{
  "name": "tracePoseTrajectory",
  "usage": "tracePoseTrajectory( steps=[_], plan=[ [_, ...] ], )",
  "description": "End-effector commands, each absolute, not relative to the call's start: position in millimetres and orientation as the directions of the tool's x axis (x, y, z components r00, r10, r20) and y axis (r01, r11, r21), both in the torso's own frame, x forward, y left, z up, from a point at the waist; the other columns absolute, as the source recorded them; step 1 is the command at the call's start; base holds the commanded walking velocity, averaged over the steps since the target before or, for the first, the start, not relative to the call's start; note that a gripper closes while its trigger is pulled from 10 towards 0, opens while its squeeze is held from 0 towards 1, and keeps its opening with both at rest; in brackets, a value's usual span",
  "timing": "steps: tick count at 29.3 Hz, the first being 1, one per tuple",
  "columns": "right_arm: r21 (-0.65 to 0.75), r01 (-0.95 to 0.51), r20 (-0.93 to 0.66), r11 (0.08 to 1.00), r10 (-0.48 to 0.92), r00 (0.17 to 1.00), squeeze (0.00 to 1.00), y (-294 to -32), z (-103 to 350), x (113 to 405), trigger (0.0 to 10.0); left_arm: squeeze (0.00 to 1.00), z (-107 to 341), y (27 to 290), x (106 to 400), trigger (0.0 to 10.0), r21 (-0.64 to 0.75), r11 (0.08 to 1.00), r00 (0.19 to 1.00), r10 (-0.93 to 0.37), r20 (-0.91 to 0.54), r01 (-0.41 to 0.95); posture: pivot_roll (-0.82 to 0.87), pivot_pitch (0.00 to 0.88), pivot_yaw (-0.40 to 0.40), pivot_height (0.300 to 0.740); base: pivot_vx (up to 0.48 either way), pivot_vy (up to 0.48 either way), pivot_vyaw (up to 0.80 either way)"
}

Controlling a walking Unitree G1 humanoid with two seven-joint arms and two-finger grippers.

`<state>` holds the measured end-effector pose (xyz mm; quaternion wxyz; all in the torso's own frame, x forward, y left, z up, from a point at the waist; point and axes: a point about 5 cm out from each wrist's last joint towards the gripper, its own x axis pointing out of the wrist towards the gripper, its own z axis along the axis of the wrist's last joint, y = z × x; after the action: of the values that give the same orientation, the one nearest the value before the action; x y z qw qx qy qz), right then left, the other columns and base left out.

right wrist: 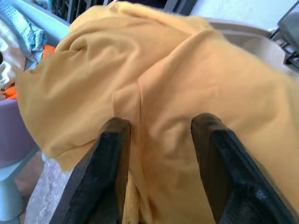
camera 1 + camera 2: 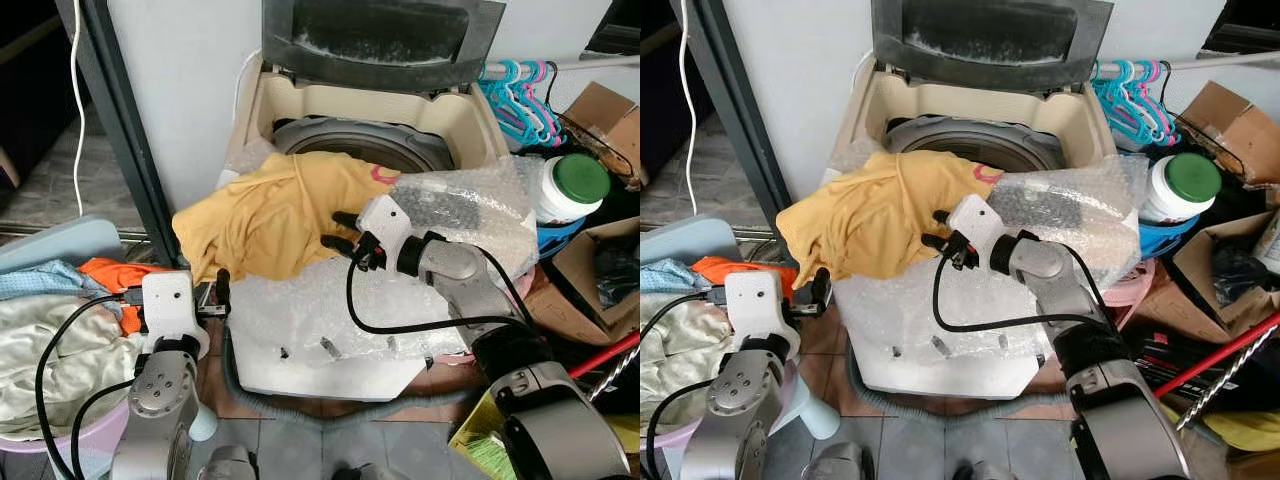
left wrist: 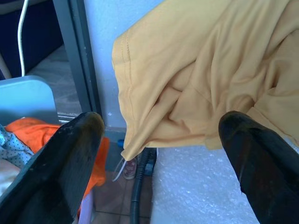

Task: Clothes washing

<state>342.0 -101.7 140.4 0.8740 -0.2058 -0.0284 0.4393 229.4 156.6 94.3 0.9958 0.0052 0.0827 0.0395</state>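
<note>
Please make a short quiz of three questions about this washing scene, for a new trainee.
1. True or false: the yellow shirt lies fully inside the washing machine drum.
2. Which gripper touches the shirt? A) left gripper B) right gripper
3. What colour is the cap of the white jar beside the machine?

Key: 1. False, it drapes over the front rim. 2. B. 3. Green.

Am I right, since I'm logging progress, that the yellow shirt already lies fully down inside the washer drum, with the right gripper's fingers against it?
Not quite. The yellow shirt is draped over the washing machine's front rim, hanging off its left corner, not down in the drum. The left eye view shows this. The right gripper does have its fingers against it.
</note>
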Motion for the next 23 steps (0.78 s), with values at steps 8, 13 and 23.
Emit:
tracePoseTrajectory(
  steps=[8, 13, 23],
  plan=[
    [-0.495, -0.717, -0.114, 0.491, 0.781, 0.614, 1.00, -94, 147, 341, 10.0, 0.00, 99, 152, 231, 10.0, 0.017, 0.998, 0.987, 0.061, -0.152, -0.059, 0.09, 0.016, -0.084, 0.740, 0.000, 0.000, 0.00],
    [-0.524, -0.676, -0.190, 0.518, 0.703, 0.686, 0.29, -98, 130, 348, 10.0, 0.00, 99, 150, 233, 10.0, 0.008, 0.999, 0.987, 0.051, -0.154, -0.050, 0.09, 0.012, -0.086, 0.740, 0.000, 0.000, 0.00],
    [-0.552, -0.361, -0.094, 0.751, 0.374, 0.923, 0.00, -139, 154, 384, 10.0, 0.00, 99, 147, 236, 10.0, 0.005, 0.999, 0.988, 0.048, -0.147, -0.048, 0.09, 0.005, -0.091, 0.740, 0.000, 0.000, 0.00]
  ],
)
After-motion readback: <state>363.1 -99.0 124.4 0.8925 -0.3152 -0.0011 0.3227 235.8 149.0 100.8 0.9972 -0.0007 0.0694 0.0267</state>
